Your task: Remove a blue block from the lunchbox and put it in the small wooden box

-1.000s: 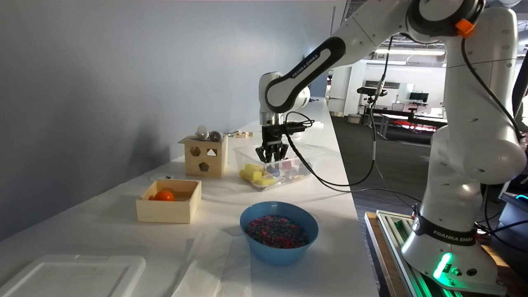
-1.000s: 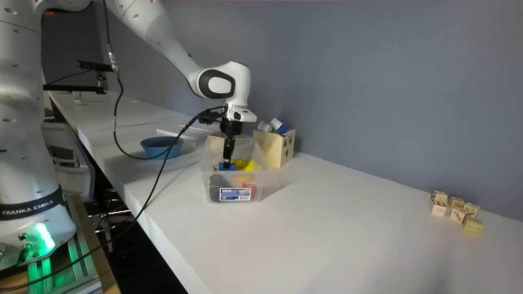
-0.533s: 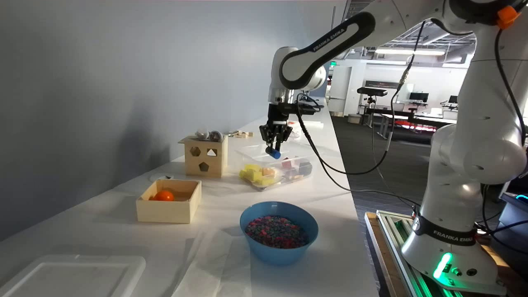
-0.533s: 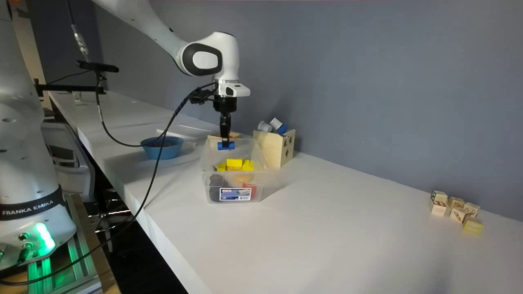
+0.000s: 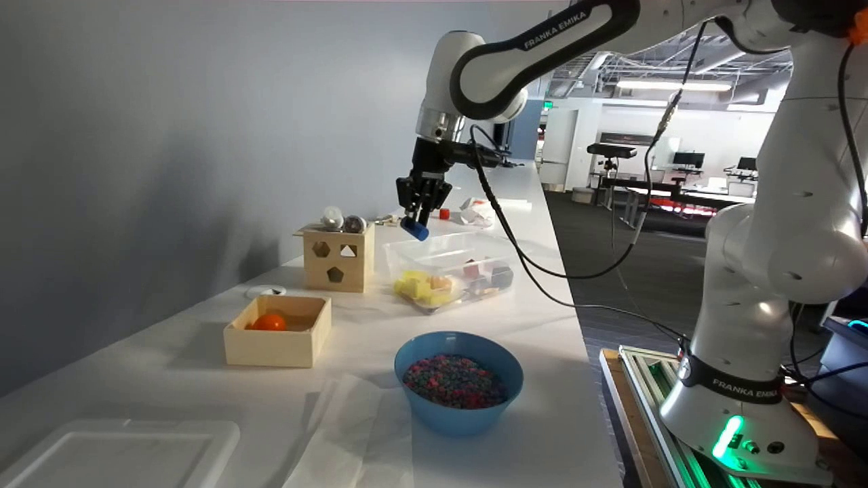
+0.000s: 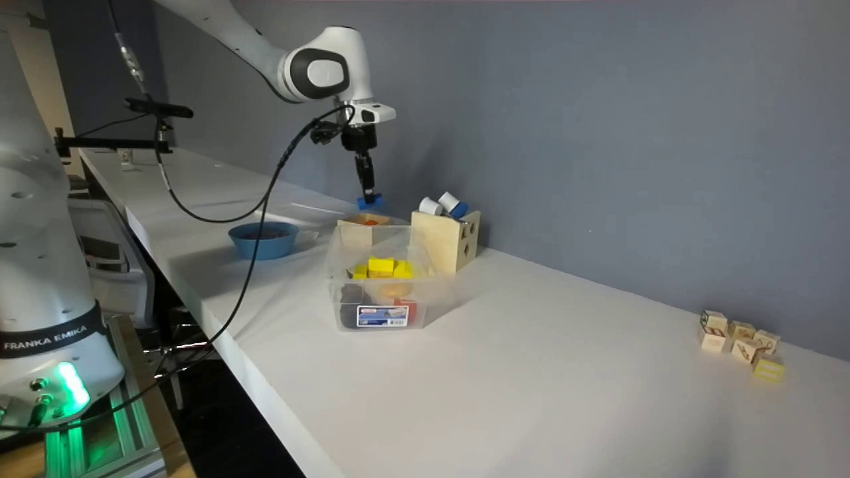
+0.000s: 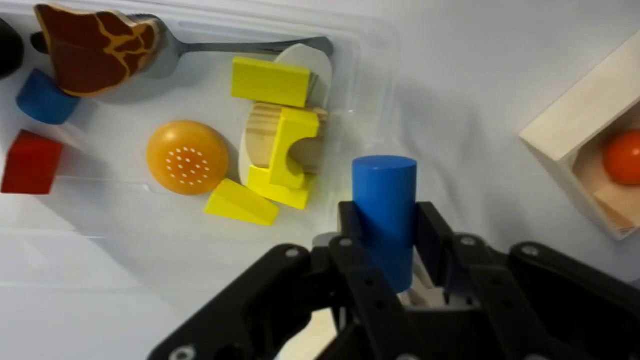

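Wrist view: lunchbox [image 7: 115,140] runs off the left edge; small wooden box [image 7: 565,135] is cut off at the right, only a corner in; orange-red ball [image 7: 625,157] inside it is clipped too; gripper [image 7: 384,215] fills much of the bottom and hides what is under it; steak-patterned piece [image 7: 95,50] partly covers a second blue piece [image 7: 47,97] and the head of a metal utensil [image 7: 250,47]; black round thing [image 7: 9,47] at the left edge, can't tell what. In an exterior view the small wooden box sits mostly behind the lunchbox; grains [image 5: 456,381] in the blue bowl [image 5: 454,420] are too small to make out; white lid [image 5: 135,447] runs out of the bottom corner; upper part of the arm [image 5: 481,76] is cut off in both exterior views.

Blue block [image 7: 385,190]: a cylinder, pinched firmly between the fingertips, one finger on each side, both ends sticking out past them; it hangs in the air, higher than the lunchbox rim, apart from both boxes; exact spot over the tabletop [image 6: 564,398], can't tell.

Arm: reaches out over the tabletop, forearm sloping down to a bent wrist; gripper points down, a little off plumb, tips leaning toward the wall [image 5: 169,135].
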Motion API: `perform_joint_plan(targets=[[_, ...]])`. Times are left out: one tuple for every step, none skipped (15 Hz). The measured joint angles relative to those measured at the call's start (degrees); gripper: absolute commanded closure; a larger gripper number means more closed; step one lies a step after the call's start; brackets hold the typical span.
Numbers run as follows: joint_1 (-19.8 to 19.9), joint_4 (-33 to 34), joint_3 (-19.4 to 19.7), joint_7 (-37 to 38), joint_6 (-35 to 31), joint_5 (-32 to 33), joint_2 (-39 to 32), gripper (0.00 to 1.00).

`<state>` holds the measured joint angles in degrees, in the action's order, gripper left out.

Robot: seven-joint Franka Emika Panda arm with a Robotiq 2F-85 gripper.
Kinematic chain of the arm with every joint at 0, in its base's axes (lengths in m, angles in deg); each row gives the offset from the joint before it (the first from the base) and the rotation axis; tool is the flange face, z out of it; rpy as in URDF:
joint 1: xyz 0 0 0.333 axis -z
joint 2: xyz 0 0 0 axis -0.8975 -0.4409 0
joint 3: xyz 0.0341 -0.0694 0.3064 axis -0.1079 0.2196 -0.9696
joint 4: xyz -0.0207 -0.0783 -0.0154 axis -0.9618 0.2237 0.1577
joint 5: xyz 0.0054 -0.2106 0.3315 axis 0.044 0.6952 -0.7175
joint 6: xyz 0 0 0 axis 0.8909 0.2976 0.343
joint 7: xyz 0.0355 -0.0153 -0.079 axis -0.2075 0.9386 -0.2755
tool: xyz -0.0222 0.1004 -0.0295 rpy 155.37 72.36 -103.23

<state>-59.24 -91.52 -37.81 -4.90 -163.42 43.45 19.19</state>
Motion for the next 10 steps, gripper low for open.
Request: perform_joint_plan(targets=[[-0.94, 1.95, -1.17, -0.27, 1.72, 0.53, -1.24, 0.92], [-1.89, 3.93, -2.19, -0.7, 3.61, 1.12, -2.6, 0.92], [-2.88, 6.06, -3.12, -0.93, 5.58, 2.19, -4.18, 0.92], [-3.83, 8.33, -3.91, -1.16, 7.58, 3.49, -5.86, 0.92], [-4.73, 10.75, -4.47, -1.47, 9.71, 5.01, -7.63, 0.92], [-5.58, 13.42, -4.85, -1.92, 11.91, 6.53, -9.55, 0.92], [-6.4, 16.25, -5.06, -2.56, 14.15, 8.12, -11.6, 0.92], [-7.15, 19.17, -5.15, -3.37, 16.25, 9.77, -13.77, 0.92], [-7.88, 22.18, -5.16, -4.4, 18.25, 11.43, -16.11, 0.92], [-8.49, 25.1, -5.15, -5.9, 20.09, 12.73, -18.37, 0.92]])
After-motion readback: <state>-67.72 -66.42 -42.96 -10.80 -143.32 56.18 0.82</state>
